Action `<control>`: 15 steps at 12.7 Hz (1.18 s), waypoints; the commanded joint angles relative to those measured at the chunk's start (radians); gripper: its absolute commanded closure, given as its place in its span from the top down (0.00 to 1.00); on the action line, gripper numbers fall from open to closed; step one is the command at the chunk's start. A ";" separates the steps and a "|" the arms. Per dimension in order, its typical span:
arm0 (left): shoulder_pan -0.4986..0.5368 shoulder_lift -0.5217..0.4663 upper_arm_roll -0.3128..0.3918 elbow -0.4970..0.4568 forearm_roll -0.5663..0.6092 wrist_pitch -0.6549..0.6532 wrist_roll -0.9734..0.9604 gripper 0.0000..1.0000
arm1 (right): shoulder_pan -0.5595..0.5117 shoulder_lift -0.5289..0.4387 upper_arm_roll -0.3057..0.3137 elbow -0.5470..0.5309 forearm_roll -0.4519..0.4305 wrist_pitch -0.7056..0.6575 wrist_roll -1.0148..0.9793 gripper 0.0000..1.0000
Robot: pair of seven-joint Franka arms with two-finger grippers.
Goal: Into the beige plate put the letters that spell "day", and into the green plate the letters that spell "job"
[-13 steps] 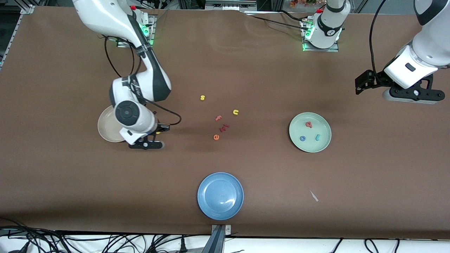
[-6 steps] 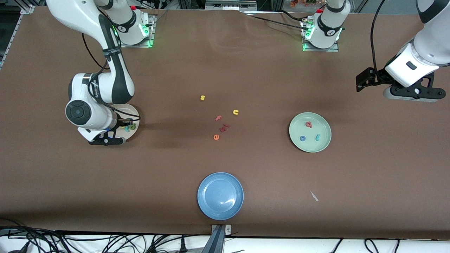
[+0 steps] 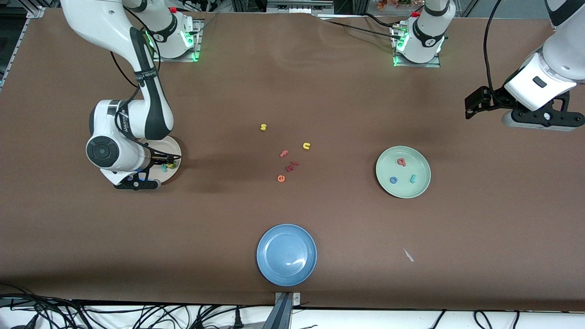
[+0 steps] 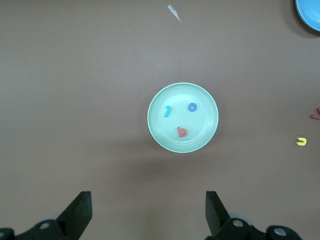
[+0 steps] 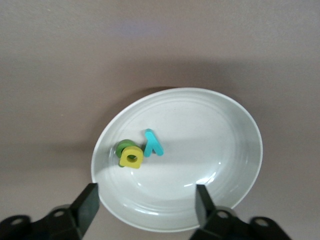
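And there it goes: the right gripper [image 5: 145, 200], poised over the beige plate [image 5: 220, 145] at the right arm's end of the table, has just spread its fingers wide after carrying the yellow letter [image 5: 131, 157] across, and nothing sits between them now. The drop lands well: in the right wrist view the yellow letter rests inside the plate, leaning on the green letter [image 5: 123, 146], with the teal "y" [image 5: 152, 143] just beside them. That looks like all three of "day" home. Over at the left arm's end, the green plate [image 3: 422, 185] already holds the blue "o" [image 3: 393, 180], the salmon "b" [image 3: 401, 161] and the teal hooked letter [image 3: 413, 178], lying apart from one another, so "job" reads as done too. The left gripper [image 4: 147, 212] waits high above the table near that plate, fingers fully apart and empty. The spare letters, among them the yellow "s" [image 3: 263, 127] and "u" [image 3: 306, 145], lie mid-table, untouched. By my reckoning the sorting is finished; only pulling the right arm away remains.
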 commanded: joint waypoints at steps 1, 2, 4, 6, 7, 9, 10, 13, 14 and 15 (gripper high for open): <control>0.000 0.002 -0.005 0.019 0.028 -0.020 0.004 1.00 | 0.001 -0.010 0.002 0.100 0.005 -0.147 0.003 1.00; 0.000 0.002 -0.005 0.019 0.028 -0.020 0.004 1.00 | 0.002 -0.013 0.003 0.128 0.005 -0.204 0.001 1.00; 0.000 0.002 -0.005 0.019 0.028 -0.021 0.004 1.00 | 0.005 -0.033 0.005 0.178 0.005 -0.296 0.007 1.00; 0.000 0.002 -0.005 0.019 0.028 -0.021 0.004 1.00 | 0.016 -0.051 0.005 0.229 -0.001 -0.391 0.006 1.00; 0.000 0.002 -0.005 0.019 0.028 -0.021 0.004 1.00 | 0.011 -0.100 0.026 0.232 -0.012 -0.424 0.003 1.00; 0.000 0.002 -0.005 0.019 0.028 -0.021 0.004 1.00 | -0.054 -0.183 0.130 0.225 -0.048 -0.444 -0.002 1.00; 0.000 0.002 -0.005 0.019 0.028 -0.020 0.004 1.00 | -0.099 -0.226 0.209 0.217 -0.100 -0.450 -0.002 1.00; -0.002 0.004 -0.005 0.019 0.028 -0.021 0.003 1.00 | -0.295 -0.353 0.415 0.179 -0.148 -0.461 -0.003 1.00; -0.002 0.004 -0.005 0.019 0.028 -0.021 0.003 1.00 | -0.336 -0.387 0.438 0.177 -0.150 -0.471 -0.012 1.00; -0.002 0.004 -0.005 0.019 0.028 -0.021 0.004 1.00 | -0.369 -0.413 0.452 0.180 -0.148 -0.482 -0.018 1.00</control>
